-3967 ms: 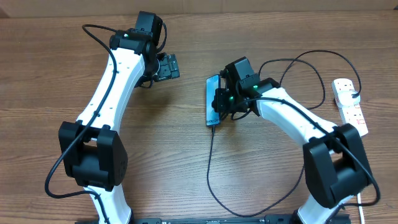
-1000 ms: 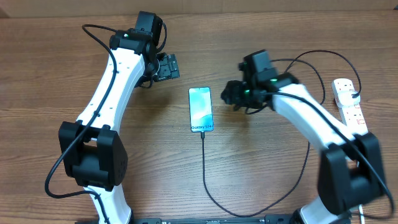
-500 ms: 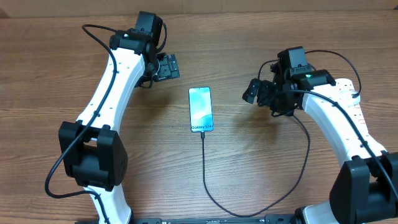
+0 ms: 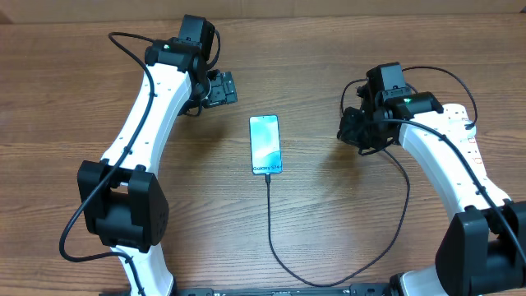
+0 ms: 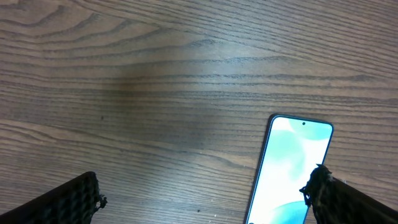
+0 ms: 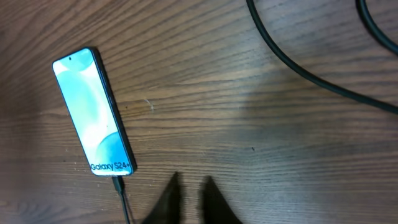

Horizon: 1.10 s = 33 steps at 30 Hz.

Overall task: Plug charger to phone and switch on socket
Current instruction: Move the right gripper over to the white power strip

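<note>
Overhead view, item one: where does the phone lie? (Inspector)

The phone (image 4: 265, 145) lies flat, screen up, mid-table between the two arms. The charger (image 4: 271, 230) meets its lower edge at the lettered end. The right wrist view shows the connector tip (image 6: 118, 183) at that edge, but I cannot tell whether it is fully seated. (Technician)

And the cable's run? (Inspector)

It drops away from the phone, loops wide and climbs back beneath the right arm. (Technician)

The jaws? (Inspector)

The right gripper (image 4: 349, 130) hovers well to the right of the phone, jaws closed together on nothing. The left gripper (image 4: 223, 89) is up and left of the phone, jaws spread wide and empty. (Technician)

The socket? (Inspector)

The power strip (image 4: 471, 136) sits at the far right edge, mostly hidden behind the right arm. Its red switches cannot be made out, so I judge the switching step outstanding. (Technician)

Hazards? (Inspector)

There are three, in my judgement. The right arm could snag the cable loop on its way to the strip and tug the connector loose. The closed jaws are broad against a small rocker and could hit the wrong switch. An off-centre push could slide the strip instead of toggling the switch. (Technician)
</note>
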Available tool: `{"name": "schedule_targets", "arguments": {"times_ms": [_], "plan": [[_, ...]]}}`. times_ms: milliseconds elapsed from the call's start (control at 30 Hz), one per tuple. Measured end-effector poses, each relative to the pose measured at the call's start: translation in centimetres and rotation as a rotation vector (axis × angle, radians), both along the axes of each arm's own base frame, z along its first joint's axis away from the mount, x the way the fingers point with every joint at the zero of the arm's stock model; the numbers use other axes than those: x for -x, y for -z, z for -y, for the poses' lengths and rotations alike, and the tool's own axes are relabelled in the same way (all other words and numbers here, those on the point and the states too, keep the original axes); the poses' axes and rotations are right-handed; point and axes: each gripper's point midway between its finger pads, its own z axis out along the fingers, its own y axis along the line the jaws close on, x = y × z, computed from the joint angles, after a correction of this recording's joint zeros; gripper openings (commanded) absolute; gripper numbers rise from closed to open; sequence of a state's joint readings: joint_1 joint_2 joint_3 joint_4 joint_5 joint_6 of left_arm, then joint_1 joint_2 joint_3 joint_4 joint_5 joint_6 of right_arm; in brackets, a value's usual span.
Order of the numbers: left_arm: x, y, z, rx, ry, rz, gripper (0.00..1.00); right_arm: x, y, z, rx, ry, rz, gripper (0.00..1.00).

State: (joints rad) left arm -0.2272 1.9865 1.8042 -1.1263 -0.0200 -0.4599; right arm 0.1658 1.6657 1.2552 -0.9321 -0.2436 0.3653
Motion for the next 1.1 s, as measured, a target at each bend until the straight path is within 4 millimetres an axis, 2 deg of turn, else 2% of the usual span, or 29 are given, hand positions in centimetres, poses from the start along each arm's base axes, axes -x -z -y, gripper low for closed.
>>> {"name": "schedule_targets", "arguments": {"times_ms": [133,233,400,567,833,1100], "plan": [[0.0,0.0,0.0,0.0,0.0,0.0,1.0,1.4,0.3,0.6,0.011,0.011,-0.066,0.04],[0.0,0.0,0.0,0.0,0.0,0.0,1.0,2.1,-0.2,1.4,0.016,0.03,-0.106,0.04],[0.0,0.0,0.0,0.0,0.0,0.0,1.0,1.4,-2.3,3.1,0.035,0.077,-0.099,0.04],[0.0,0.0,0.0,0.0,0.0,0.0,1.0,0.4,-3.5,5.3,0.06,0.138,-0.073,0.04],[0.0,0.0,0.0,0.0,0.0,0.0,1.0,-0.3,-3.6,10.4,0.081,0.286,-0.06,0.04],[0.0,0.0,0.0,0.0,0.0,0.0,1.0,0.5,-3.3,17.4,0.157,0.547,-0.087,0.04]]}}
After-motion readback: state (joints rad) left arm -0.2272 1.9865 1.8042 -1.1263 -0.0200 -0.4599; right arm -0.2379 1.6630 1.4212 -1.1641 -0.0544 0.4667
